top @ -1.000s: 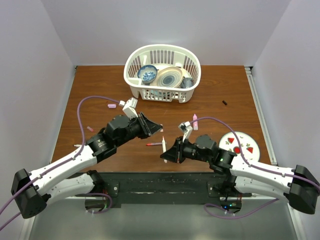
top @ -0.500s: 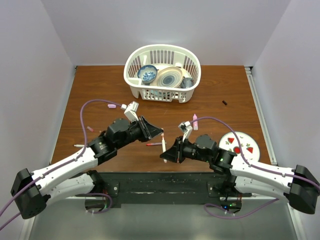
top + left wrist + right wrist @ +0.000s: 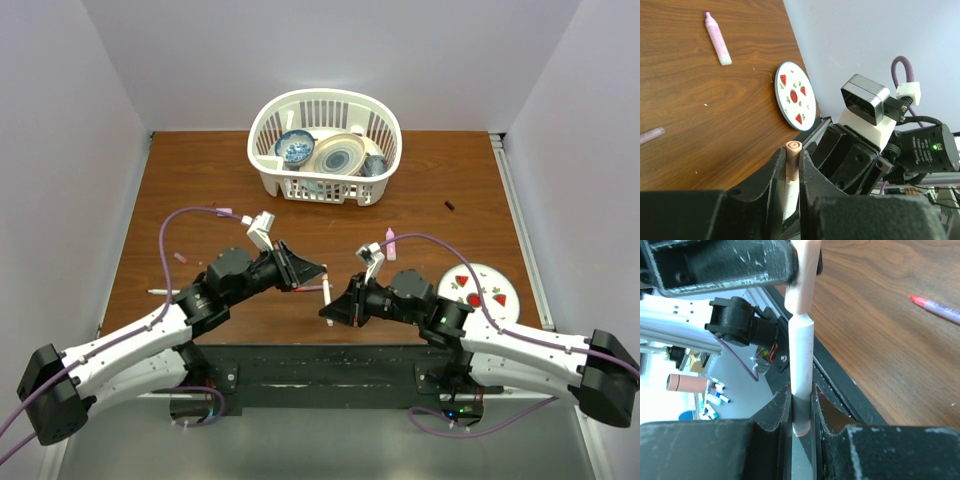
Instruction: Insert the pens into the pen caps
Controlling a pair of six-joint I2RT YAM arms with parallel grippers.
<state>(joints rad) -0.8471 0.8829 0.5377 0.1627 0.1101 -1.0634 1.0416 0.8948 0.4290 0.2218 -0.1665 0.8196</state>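
My left gripper (image 3: pixel 316 272) and right gripper (image 3: pixel 334 310) meet at the table's near middle, both on a white pen (image 3: pixel 327 294). In the left wrist view my gripper (image 3: pixel 792 155) is shut on a white stick with a salmon-pink end (image 3: pixel 792 167). In the right wrist view my gripper (image 3: pixel 801 402) is shut on the white barrel (image 3: pixel 802 350). A thinner pale top part runs up into the left fingers (image 3: pixel 730 265). I cannot tell whether it is one piece or two. A dark pink pen (image 3: pixel 305 288) lies beside them and shows in the right wrist view (image 3: pixel 940 310).
The lilac highlighter (image 3: pixel 390 243) lies right of centre. A black cap (image 3: pixel 449 206) is at the far right, a pink cap (image 3: pixel 223 211) and a pink bit (image 3: pixel 180 257) at the left, and a thin pen (image 3: pixel 158 291) near the left edge. A white basket (image 3: pixel 262 125) holds dishes. There is also a watermelon plate (image 3: pixel 485 270).
My left gripper has moved nearer, up to the top of the white pen in the right gripper. The right arm has stayed still.
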